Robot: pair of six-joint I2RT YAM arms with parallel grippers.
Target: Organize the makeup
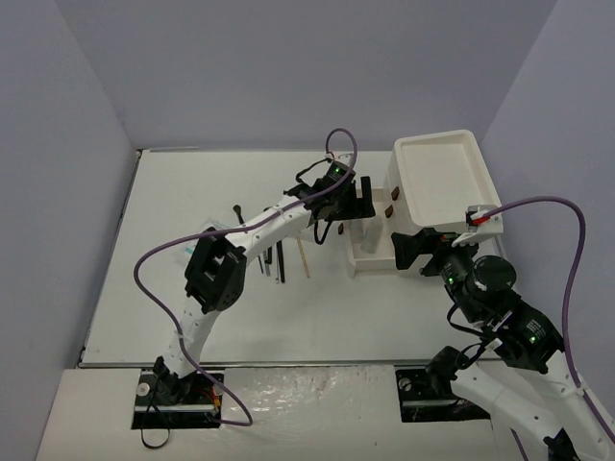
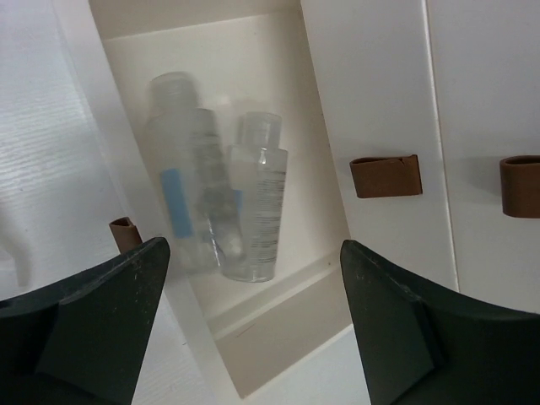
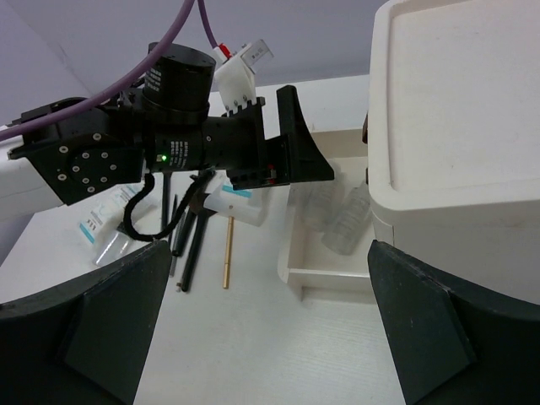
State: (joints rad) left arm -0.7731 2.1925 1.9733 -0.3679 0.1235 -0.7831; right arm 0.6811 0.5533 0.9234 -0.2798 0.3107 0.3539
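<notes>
The two clear bottles (image 2: 253, 211) lie side by side in the open drawer (image 2: 287, 101) of the white box (image 3: 456, 126), caps pointing to the back wall. I judge them light, stiff and slick. They would roll if nudged, so any grip belongs across the middle of the body, not on the cap.

The left claw (image 1: 354, 205) hovers just above them with its jaws spread wide. Nothing is between them and neither finger touches a bottle; both bottles show in the gap between the fingers.

Left of the drawer on the counter (image 1: 192, 317) are the thin black brushes (image 3: 190, 240), a gold stick (image 3: 228, 251) and two white packets (image 3: 103, 226). One packet is partly hidden by the left arm.

The brushes look light and rigid but lie flat, so I would pinch one at mid-handle. The packets look soft and better taken by an edge.

The right claw (image 1: 408, 248) waits near the drawer's right side, jaws fully apart and empty.
</notes>
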